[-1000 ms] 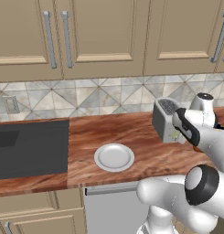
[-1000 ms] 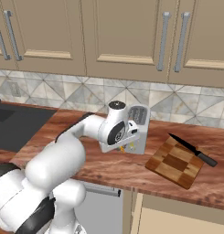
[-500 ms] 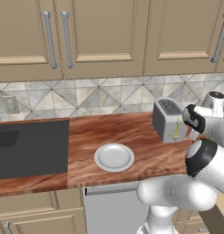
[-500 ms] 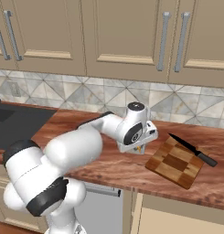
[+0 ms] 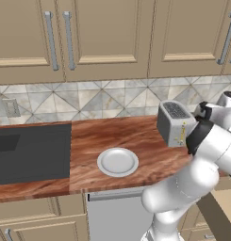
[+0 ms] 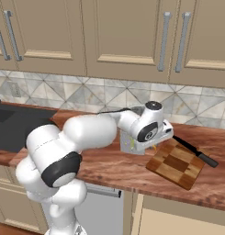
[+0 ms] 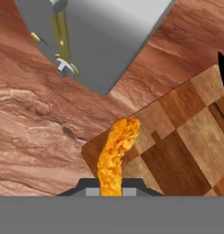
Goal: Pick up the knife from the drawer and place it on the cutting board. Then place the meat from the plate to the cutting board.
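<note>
My gripper [image 7: 111, 186] is shut on the meat [image 7: 117, 153], a small curved orange strip that sticks out from between the finger tips. It hangs over the corner of the checkered cutting board [image 7: 182, 137] closest to the toaster. From the right base view, the gripper [image 6: 155, 145] is at the board's [image 6: 177, 164] left edge. The black knife [image 6: 193, 149] lies along the board's far side, its tip [image 7: 223, 68] also in the hand view. The white plate [image 5: 118, 161] sits bare on the counter, left of the arm.
A silver toaster [image 5: 176, 123] stands right beside the hand, between plate and board. A dark sink [image 5: 29, 150] fills the counter's left part. The tan drawer [image 6: 187, 215] juts out below the counter under the board. Wall cabinets hang above.
The hand has swung right past the toaster with the meat in its grip, reaching the cutting board's left corner. Plate, knife and board have not moved.
</note>
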Robot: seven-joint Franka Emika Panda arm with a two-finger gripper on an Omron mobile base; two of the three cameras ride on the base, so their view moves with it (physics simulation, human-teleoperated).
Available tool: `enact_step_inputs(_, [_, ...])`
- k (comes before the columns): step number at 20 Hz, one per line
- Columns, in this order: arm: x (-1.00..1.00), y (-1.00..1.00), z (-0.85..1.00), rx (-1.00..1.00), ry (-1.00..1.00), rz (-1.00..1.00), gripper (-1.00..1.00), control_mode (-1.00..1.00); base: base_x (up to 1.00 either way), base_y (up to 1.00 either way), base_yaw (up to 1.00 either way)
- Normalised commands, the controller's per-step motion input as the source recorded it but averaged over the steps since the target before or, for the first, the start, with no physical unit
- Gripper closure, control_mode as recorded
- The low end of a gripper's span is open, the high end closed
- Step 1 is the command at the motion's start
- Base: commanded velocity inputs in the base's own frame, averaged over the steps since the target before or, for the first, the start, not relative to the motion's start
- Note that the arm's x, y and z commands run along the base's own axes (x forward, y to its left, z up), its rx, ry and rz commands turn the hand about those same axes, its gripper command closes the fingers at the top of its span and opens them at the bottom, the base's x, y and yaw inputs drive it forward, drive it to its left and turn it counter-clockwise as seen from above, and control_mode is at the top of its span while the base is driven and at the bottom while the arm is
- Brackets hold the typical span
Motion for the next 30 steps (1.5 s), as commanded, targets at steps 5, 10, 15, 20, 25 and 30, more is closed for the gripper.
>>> enact_step_inputs(5, [0.13,-0.37,0.00,0.00,0.00,0.00,1.00,-1.00,0.00,0.00,0.00])
enact_step_inputs(10, [0.06,-0.13,-0.06,0.00,0.00,0.00,1.00,-1.00,0.00,0.00,0.00])
enact_step_inputs(15, [0.02,-0.01,-0.11,0.00,0.00,0.00,1.00,-1.00,0.00,0.00,0.00])
enact_step_inputs(20, [0.05,-0.05,-0.13,0.00,0.00,0.00,1.00,-1.00,0.00,0.00,0.00])
enact_step_inputs(25, [0.02,-0.01,-0.23,0.00,0.00,0.00,1.00,-1.00,0.00,0.00,0.00])
enact_step_inputs(30, [0.00,-0.08,-0.23,0.00,0.00,0.00,1.00,-1.00,0.00,0.00,0.00])
